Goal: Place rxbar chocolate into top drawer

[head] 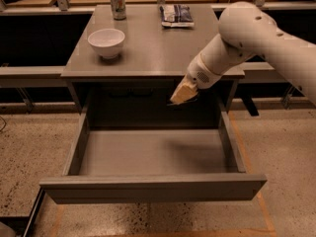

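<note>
One gripper (181, 94) over top drawer (148, 154) rear, below table (148, 51) edge

End effector (183, 94) over top drawer (153, 187), before table (148, 51).

One bowl (106, 42), one can (117, 3), one snack bag (176, 15), one drawer (153, 187), one gripper (181, 94) above it

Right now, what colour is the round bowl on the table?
The bowl is white, camera view; gripper hangs above the open grey drawer.
</note>
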`<state>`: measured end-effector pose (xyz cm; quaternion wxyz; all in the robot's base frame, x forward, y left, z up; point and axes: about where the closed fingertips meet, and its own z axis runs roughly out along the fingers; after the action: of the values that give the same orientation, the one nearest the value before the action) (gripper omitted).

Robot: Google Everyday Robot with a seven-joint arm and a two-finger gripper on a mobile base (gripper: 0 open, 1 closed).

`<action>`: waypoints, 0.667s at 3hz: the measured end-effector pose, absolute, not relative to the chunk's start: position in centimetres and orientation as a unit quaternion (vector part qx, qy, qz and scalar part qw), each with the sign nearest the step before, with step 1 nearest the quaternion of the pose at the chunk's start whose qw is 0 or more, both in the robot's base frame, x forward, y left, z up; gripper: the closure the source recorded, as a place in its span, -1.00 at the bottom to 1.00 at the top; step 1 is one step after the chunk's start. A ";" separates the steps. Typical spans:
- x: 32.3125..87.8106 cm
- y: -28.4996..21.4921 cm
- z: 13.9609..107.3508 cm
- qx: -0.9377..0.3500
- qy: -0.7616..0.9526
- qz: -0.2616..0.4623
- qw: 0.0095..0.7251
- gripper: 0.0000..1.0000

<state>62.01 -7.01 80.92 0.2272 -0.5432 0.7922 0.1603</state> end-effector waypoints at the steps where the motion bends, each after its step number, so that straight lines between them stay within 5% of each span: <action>1: 60.1 -7.7 76.3 -0.530 0.807 0.174 0.194 1.00; 2: 57.6 -8.5 72.2 -0.508 0.823 0.198 0.159 1.00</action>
<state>57.64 -8.48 72.22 0.1591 -0.5077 0.8233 0.1979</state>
